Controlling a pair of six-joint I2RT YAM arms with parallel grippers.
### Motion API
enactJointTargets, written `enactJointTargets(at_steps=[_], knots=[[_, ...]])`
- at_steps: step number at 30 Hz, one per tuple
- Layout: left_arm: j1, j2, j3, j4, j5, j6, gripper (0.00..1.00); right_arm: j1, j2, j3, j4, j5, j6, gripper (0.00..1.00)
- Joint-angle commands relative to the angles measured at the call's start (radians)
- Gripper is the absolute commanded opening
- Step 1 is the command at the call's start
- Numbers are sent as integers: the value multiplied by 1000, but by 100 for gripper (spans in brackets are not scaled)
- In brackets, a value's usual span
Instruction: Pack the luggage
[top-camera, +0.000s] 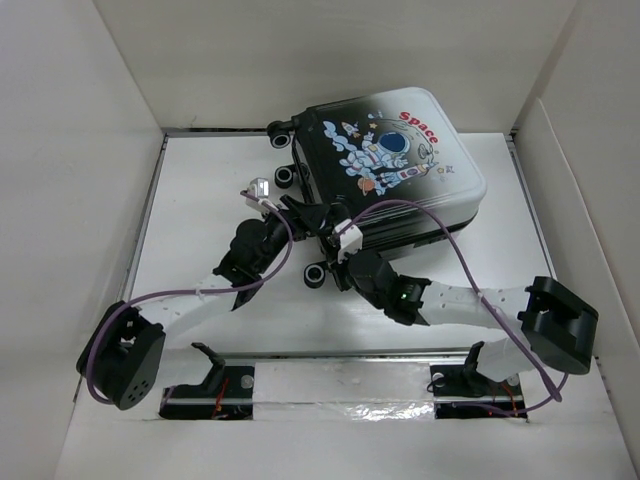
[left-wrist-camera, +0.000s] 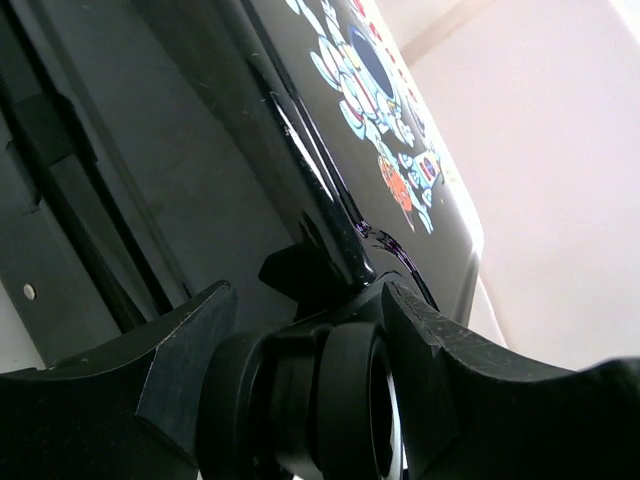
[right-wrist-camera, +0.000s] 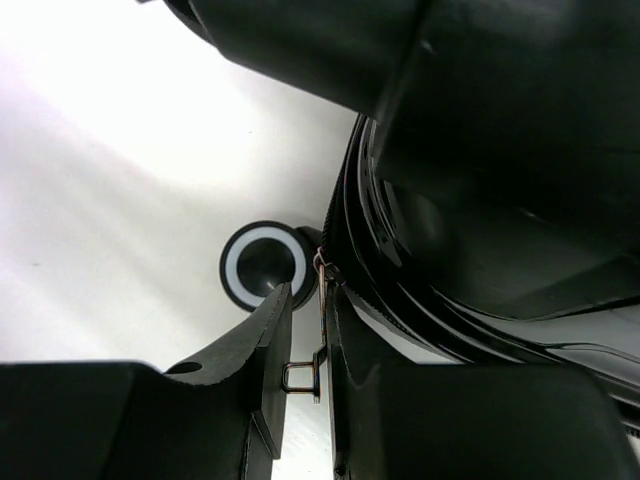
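From above, you have the luggage (top-camera: 400, 170) lying flat on the white tabletop (top-camera: 210, 190) in the upper middle of the frame, a little right of centre. Its astronaut print and red "Space" lettering face up and its wheeled end is turned to the left. Your left arm (top-camera: 190, 305) comes up from the lower left to that wheeled end. Your right arm (top-camera: 470, 300) crosses from the lower right to the case's near left corner, just above the corner wheel (top-camera: 317, 273).

In the left wrist view, the left claw (left-wrist-camera: 305, 300) sits at the bottom of the frame. A black caster wheel (left-wrist-camera: 340, 400) fills the gap between its two fingers, which appear to be clamped on it. The glossy shell with the cartoon print rises toward the upper right.

In the right wrist view, the right claw (right-wrist-camera: 307, 300) has its fingers nearly together at bottom centre, pinching the thin metal zipper pull (right-wrist-camera: 300, 378). The dark shell fills the right side and top of the frame. The corner wheel stands on the tabletop just left of the fingertips.
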Motion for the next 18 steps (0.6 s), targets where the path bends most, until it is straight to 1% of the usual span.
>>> enactJointTargets(at_steps=[1, 4, 5, 7, 9, 10, 11, 12, 13, 14, 15, 17, 18], knots=[[-53, 56, 55, -102, 138, 141, 0, 178, -11, 66, 265, -270, 48, 0], [-53, 85, 26, -53, 149, 113, 0, 178, -4, 18, 368, -246, 45, 0], [-53, 88, 21, -43, 145, 115, 0, 178, -8, -6, 426, -238, 53, 0], [-53, 115, 12, -8, 162, 106, 0, 168, -23, -57, 439, -223, 62, 0], [-53, 126, 27, -43, 155, 98, 1, 168, -75, -89, 416, -186, 62, 0], [-53, 119, 35, -71, 115, 102, 29, 168, -95, -106, 402, -174, 62, 0], [-53, 91, 44, -103, 92, 110, 46, 168, -132, -129, 364, -164, 65, 0], [-42, 73, 68, -176, 69, 118, 59, 168, -146, -140, 347, -154, 68, 0], [-28, 54, 84, -216, 38, 134, 75, 168, -158, -152, 333, -155, 74, 0], [-11, 16, 101, -258, 35, 141, 80, 168, -166, -175, 321, -155, 80, 0], [9, -1, 118, -340, -6, 144, 82, 168, -175, -184, 321, -161, 85, 0], [78, -41, 164, -408, -71, 150, 88, 168, -178, -201, 315, -163, 96, 0], [137, -71, 185, -449, -95, 145, 92, 168, -175, -213, 316, -164, 99, 0]])
